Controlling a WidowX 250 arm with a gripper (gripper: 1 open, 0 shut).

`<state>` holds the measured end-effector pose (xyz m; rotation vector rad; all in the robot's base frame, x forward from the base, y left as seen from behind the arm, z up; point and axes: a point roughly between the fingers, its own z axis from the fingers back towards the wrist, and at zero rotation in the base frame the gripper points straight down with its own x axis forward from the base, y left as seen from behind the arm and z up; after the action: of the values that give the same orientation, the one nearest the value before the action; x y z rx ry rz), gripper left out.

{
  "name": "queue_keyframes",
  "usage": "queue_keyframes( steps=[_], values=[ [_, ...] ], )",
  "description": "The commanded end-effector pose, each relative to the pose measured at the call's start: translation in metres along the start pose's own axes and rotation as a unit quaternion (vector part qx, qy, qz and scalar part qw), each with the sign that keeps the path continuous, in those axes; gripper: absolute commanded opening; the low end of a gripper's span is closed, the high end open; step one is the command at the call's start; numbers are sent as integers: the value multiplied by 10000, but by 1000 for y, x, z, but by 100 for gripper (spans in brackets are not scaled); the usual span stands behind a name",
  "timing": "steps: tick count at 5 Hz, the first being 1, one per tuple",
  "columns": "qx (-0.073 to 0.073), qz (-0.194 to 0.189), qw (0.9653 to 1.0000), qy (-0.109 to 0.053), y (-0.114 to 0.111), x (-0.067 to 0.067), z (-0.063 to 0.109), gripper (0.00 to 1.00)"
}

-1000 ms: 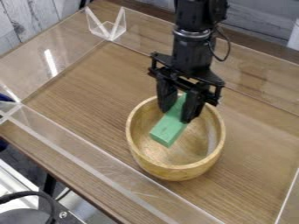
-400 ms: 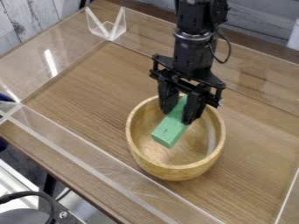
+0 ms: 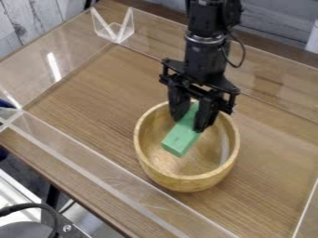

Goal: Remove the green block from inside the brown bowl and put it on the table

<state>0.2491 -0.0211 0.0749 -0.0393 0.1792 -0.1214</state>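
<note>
Bright, even light; soft shading inside the bowl [image 3: 187, 172], fine detail slightly blurred.

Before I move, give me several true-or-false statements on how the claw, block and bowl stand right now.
1. The green block is inside the brown bowl. True.
2. The claw is off to one side, well away from the bowl. False: it is over the bowl, at the block's upper end.
3. The block is already on the bare table. False: it is still to be taken out of the bowl.
4. The bowl is upright, its opening facing up. True.
5. The block is larger than the bowl. False: it is far smaller.
</note>
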Motion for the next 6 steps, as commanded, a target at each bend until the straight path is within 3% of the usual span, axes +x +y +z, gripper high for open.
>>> queue_keyframes(
  steps=[1, 2, 4, 6],
  values=[
    [0, 29, 9998, -220, 2, 7, 10, 0],
    [-8, 31, 9997, -223, 2, 7, 9, 0],
    [-7, 120, 9992, -384, 10, 8, 29, 0],
    [4, 352, 9967, -729, 31, 16, 66, 0]
  ],
)
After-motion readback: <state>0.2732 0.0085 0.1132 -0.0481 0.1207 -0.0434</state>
